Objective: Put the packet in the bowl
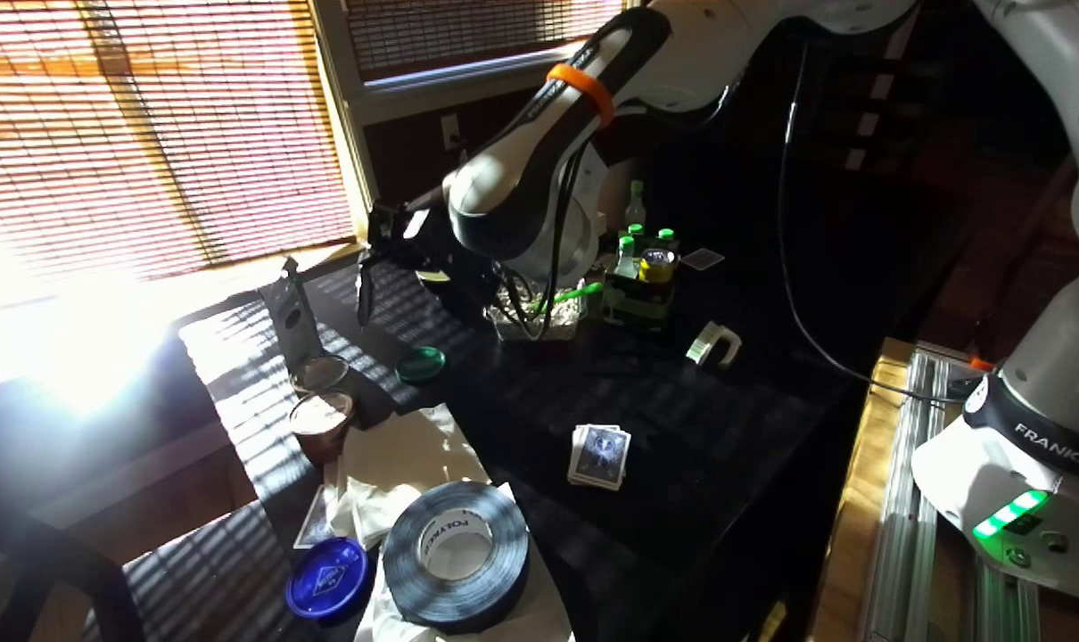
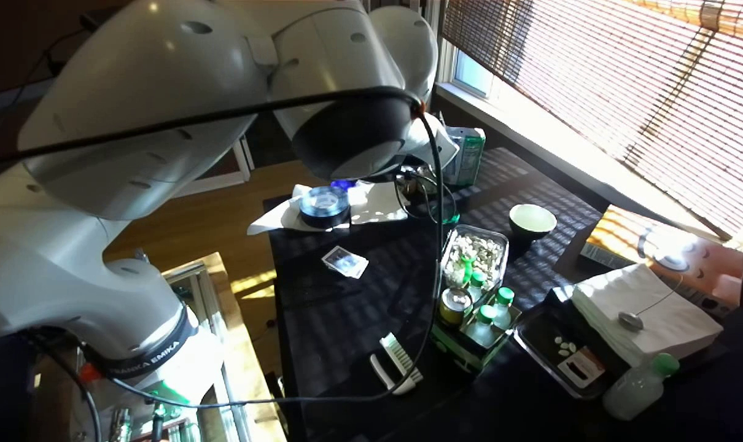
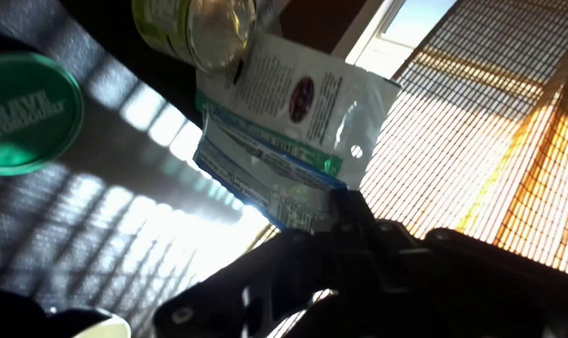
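In the wrist view the claw point(image 3: 347, 206) is narrow, closed on one end of a blue-edged packet point(image 3: 263, 173), which juts out tilted and hangs in the air over the counter point(image 2: 322, 313). Behind the packet in that view is a white pouch point(image 3: 284, 89) with a green band, partly overlapped by a round container point(image 3: 166, 28) with a yellow-green side. The bowl point(image 2: 533, 219), pale inside and dark outside, stands upright on the counter in an exterior view, apart from the packet. A green lid point(image 3: 28, 112), lettered on top, lies flat on the counter. In an exterior view a roll of tape point(image 1: 455, 599) rests on white paper point(image 1: 406, 455) with a blue lid point(image 1: 327, 580) just beside it, and a stack of cards point(image 1: 600, 456) lies apart from them on the counter
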Robot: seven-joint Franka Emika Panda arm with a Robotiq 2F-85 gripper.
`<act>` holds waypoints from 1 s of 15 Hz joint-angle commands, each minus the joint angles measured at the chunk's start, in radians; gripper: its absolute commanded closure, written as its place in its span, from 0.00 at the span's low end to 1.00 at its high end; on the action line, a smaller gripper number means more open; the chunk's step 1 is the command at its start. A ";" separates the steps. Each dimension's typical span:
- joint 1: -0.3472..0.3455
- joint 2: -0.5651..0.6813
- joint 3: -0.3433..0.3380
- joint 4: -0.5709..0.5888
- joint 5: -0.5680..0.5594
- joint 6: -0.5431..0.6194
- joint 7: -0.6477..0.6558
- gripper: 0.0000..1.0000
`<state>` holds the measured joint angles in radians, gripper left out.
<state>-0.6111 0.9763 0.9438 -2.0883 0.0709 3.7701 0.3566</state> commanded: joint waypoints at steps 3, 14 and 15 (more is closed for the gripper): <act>0.021 -0.102 -0.075 -0.034 -0.035 0.043 0.141 0.99; -0.185 -0.014 0.003 0.113 -0.355 -0.201 0.192 1.00; -0.257 0.041 0.072 0.136 -0.430 -0.273 0.175 1.00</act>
<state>-0.7000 0.8877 0.8642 -2.0227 -0.1622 3.6407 0.5490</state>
